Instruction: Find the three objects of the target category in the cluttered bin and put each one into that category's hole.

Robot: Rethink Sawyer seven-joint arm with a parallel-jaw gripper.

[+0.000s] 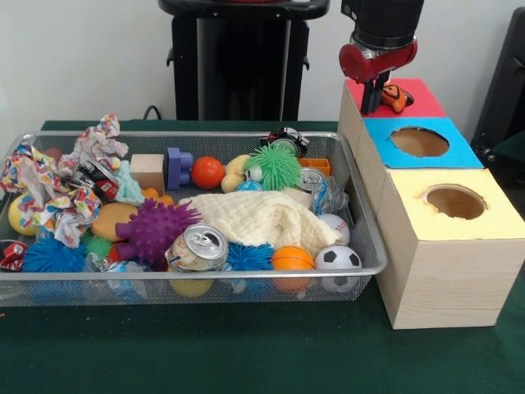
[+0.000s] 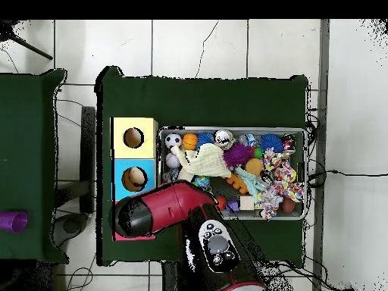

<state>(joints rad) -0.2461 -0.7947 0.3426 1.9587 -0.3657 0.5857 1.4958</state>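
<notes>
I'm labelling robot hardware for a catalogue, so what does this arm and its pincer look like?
The arm has a glossy red shell with black sections, rounded and tube-like. From above, a black joint cap shows small round buttons. Its wrist in the front view is a black cylinder over a red rounded collar, ending in a dark pincer with short, narrow fingers. Black cables are visible around the table.

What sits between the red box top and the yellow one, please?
The blue box top with its round hole lies between the red top and the yellow top. Both views show it.
</notes>
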